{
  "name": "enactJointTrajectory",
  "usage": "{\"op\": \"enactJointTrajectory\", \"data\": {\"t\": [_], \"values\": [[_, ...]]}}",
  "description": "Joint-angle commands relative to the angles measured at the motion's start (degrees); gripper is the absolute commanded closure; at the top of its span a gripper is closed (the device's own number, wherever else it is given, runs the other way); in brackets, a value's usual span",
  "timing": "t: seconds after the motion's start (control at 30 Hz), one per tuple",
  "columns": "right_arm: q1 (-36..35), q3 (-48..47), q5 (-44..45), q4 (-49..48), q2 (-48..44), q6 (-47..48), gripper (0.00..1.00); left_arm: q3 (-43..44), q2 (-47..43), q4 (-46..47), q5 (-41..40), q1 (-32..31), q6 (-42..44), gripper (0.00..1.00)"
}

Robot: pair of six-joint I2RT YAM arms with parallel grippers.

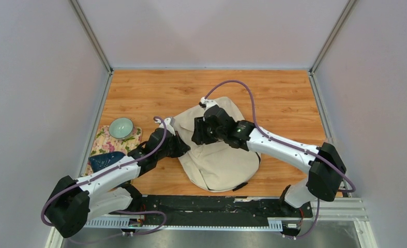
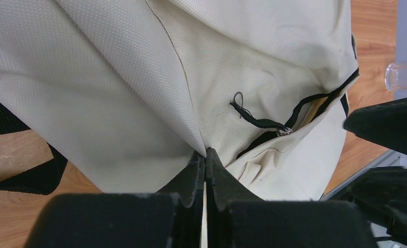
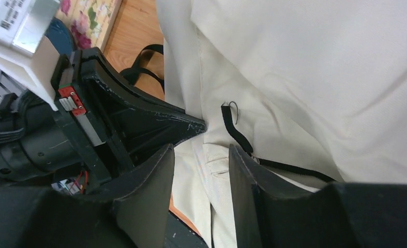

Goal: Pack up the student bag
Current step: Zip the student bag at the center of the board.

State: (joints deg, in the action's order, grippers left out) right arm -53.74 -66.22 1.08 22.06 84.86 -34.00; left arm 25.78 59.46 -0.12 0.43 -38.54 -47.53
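Left gripper has its jaws pressed together on a pinched fold of the student bag, the cream fabric drawn to a point between the fingertips. Just beside it, the right gripper stands partly open over the bag, its fingers either side of a seam, closed on nothing. The black zipper pull lies just off one finger. The bag lies mid-way across the wooden table, well apart from a teal bowl on a floral cloth to the left.
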Motion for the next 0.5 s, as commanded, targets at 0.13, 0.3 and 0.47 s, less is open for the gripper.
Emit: {"op": "enactJointTrajectory", "data": {"t": [0.13,0.3,0.47], "values": [[-4.1,-7.3,7.1,7.1,6.9,7.0,0.53,4.5,-2.4,-2.1,-0.8,1.0,4.3,1.0],[-4.8,-8.6,9.4,7.6,8.9,7.6,0.53,4.7,-2.4,-2.2,1.6,1.3,4.3,1.0],[-5.7,-11.0,13.2,9.7,11.6,8.9,0.53,4.8,-2.3,-2.1,2.8,1.4,4.3,1.0]]}}
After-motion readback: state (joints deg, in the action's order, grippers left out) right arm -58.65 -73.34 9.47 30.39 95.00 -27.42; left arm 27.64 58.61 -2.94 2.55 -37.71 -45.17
